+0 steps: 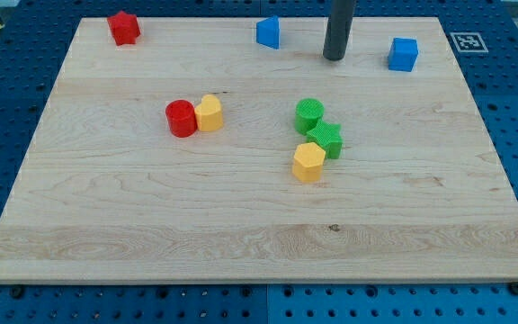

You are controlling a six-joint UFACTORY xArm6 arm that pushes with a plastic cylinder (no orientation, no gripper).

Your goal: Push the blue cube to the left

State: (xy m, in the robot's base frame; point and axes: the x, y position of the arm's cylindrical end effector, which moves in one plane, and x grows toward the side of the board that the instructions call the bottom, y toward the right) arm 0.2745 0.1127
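The blue cube (403,54) sits near the view's top right on the wooden board (259,225). My tip (334,58) is at the end of the dark rod, to the left of the blue cube with a clear gap between them. A second blue block (269,32), wedge-like in shape, lies to the left of my tip near the top edge.
A red star (124,27) lies at the top left. A red cylinder (181,118) touches a yellow block (209,113) left of centre. A green cylinder (309,114), a green star (326,139) and a yellow hexagon (308,162) cluster at the centre.
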